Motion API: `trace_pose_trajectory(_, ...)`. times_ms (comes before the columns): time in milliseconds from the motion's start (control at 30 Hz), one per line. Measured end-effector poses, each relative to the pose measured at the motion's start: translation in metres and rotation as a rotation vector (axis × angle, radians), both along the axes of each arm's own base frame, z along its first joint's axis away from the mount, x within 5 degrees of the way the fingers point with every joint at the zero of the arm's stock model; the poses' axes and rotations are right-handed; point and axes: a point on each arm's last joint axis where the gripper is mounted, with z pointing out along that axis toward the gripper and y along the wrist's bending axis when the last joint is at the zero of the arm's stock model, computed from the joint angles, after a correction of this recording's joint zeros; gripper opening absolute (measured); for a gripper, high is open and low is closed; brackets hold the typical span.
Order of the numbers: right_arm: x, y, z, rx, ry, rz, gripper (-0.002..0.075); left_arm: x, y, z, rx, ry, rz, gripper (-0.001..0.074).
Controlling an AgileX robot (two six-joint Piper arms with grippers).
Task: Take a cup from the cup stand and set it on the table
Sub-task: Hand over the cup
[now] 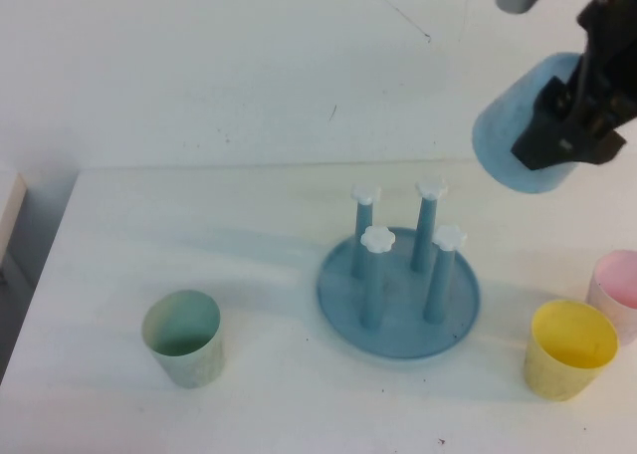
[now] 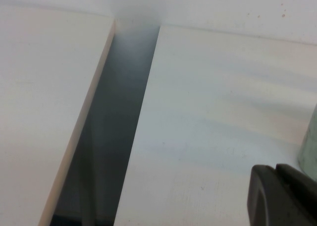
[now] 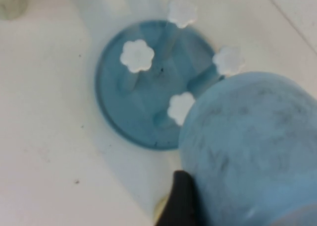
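**Blue cup held aloft, clear of the stand**

The right gripper [image 1: 572, 115] hangs at about one o'clock from the cup stand [image 1: 398, 295], high above the table [image 1: 199, 235], its dark fingers clamped around the cup [image 1: 513, 125]. The cup is tilted, its wide end towards the stand, and it touches neither the pegs nor the tabletop. The arm above the gripper is cut off by the top and right edges of the high view, and the gripper covers the cup's right side.

In the right wrist view the cup [image 3: 252, 146] fills the lower corner and hides part of the stand's rim [image 3: 106, 102]; only one dark finger [image 3: 183, 201] shows beside it. All four white-capped pegs stand bare.

At nine o'clock from the stand sits a pale green cup [image 1: 184, 337], upright and well apart. At three o'clock a yellow cup [image 1: 570, 347] stands upright, with a pink cup [image 1: 619, 290] just beyond it, cut off by the frame edge.

The left gripper [image 2: 285, 196] is absent from the high view; its wrist camera catches only a dark corner of it, fingers closed, holding nothing, over the table's edge [image 2: 148, 112] beside a gap and a second pale surface [image 2: 49, 87].
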Motion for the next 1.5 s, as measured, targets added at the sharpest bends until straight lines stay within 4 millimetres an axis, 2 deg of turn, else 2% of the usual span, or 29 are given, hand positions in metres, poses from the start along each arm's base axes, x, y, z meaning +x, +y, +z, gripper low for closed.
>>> trace_pose_trajectory(67,-0.008,-0.011,-0.005,0.029,0.04,-0.03,0.0601,0.0,0.0,0.0,0.0,0.0,0.0,-0.0004)
trace_pose_trajectory(133,-0.013,-0.02,-0.024,0.073,0.138,-0.043,0.0601,0.0,0.0,0.0,0.002,0.0,-0.001,-0.0003)
trace_pose_trajectory(333,-0.028,-0.029,-0.107,0.42,0.485,0.012,0.0601,0.0,0.0,0.0,0.002,0.0,-0.001,-0.0004)
trace_pose_trajectory(500,-0.027,-0.033,-0.146,0.714,0.581,-0.062,0.0601,0.0,0.0,0.0,0.002,0.0,-0.001,-0.0004)
trace_pose_trajectory(700,0.002,-0.039,-0.157,1.076,0.633,-0.186,0.0601,0.0,0.0,0.0,0.002,0.0,-0.001,-0.0004)
trace_pose_trajectory(933,0.029,-0.038,-0.184,1.283,0.802,-0.418,0.0601,0.0,0.0,0.0,0.002,0.0,-0.001,-0.0004)
trace_pose_trajectory(1167,0.033,-0.038,-0.179,1.4,1.106,-0.715,0.0601,0.0,0.0,0.0,0.0,0.0,0.0,-0.0003)
trace_pose_trajectory(1500,0.031,-0.038,-0.163,1.435,1.188,-0.78,0.0601,0.0,0.0,0.0,-0.002,0.0,0.001,-0.0003)
